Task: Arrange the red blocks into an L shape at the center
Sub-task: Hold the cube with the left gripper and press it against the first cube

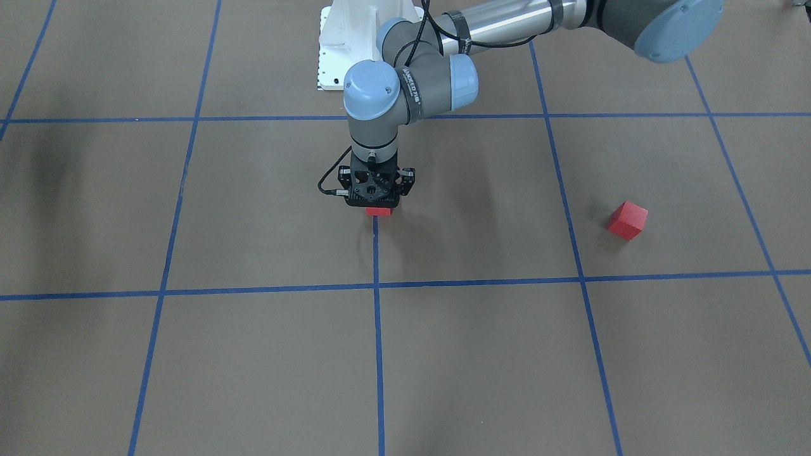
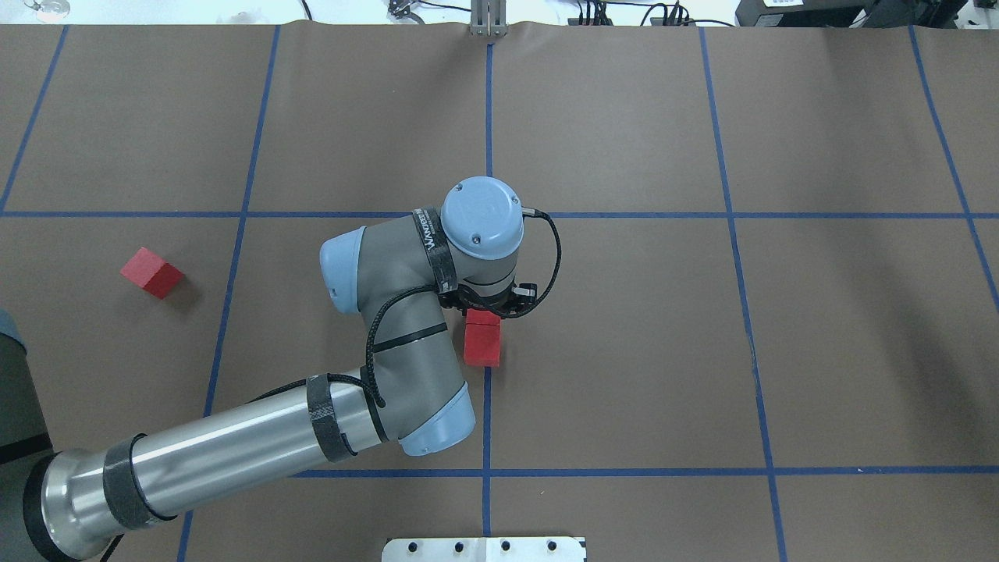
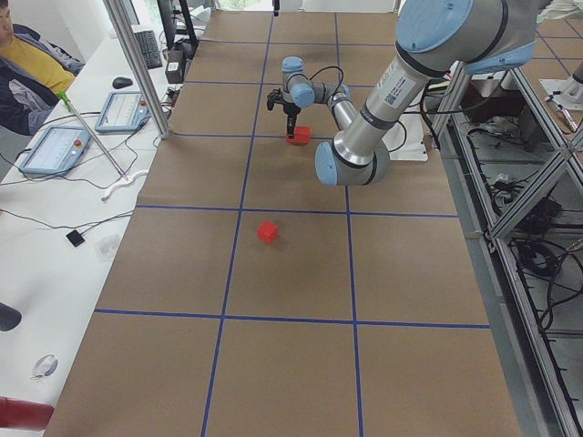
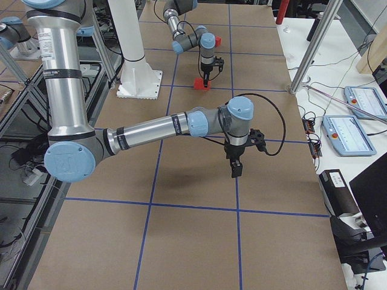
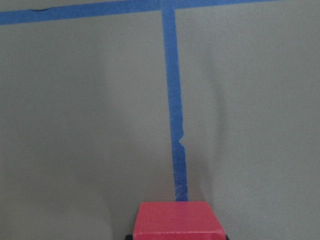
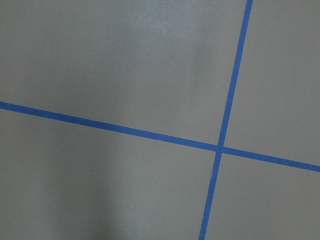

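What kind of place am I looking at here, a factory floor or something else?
Probably a robotics research lab, not a factory floor. A brown table carries a blue tape grid, teach pendants lie on a white side bench, and aluminium framing stands beside it.

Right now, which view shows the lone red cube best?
Overhead exterior: the lone red cube is largest there and unobstructed. The front-facing view shows it clearly too; the side views show it small; the wrist views miss it.

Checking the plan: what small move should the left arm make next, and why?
Probably lift the left claw, opened, straight up: two red blocks seem lined up beneath it, while the third block lies far aside.
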Controlling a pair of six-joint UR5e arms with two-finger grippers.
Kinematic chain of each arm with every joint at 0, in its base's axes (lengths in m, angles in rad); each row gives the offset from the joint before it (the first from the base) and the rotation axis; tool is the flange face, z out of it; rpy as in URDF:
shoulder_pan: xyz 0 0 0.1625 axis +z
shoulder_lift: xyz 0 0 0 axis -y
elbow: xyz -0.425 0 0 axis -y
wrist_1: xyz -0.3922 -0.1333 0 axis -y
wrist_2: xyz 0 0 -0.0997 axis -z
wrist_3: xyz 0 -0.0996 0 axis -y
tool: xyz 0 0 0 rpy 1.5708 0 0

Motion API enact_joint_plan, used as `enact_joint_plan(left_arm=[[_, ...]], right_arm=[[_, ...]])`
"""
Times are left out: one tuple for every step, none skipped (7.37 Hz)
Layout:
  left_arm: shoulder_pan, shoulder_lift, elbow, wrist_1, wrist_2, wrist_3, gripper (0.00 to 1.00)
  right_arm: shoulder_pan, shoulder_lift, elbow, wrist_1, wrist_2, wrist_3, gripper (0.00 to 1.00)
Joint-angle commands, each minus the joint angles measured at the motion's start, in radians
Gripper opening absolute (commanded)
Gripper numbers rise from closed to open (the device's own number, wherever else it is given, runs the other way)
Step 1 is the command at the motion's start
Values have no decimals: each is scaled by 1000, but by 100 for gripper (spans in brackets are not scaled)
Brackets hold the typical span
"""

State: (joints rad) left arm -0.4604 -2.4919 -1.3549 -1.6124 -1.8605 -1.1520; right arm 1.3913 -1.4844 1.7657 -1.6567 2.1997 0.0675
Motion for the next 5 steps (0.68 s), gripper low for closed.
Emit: enact_joint_plan(left_arm=[[3,-1,0,0,0,0,11],[3,-1,0,0,0,0,15],[3,1,-1,0,0,0,23],[3,1,0,0,0,0,29],[3,1,-1,0,0,0,38]], right_arm=[[0,0,0,0,0,0,100],[0,0,0,0,0,0,100],[0,0,0,0,0,0,100],[0,0,0,0,0,0,100],[0,0,0,0,0,0,100]])
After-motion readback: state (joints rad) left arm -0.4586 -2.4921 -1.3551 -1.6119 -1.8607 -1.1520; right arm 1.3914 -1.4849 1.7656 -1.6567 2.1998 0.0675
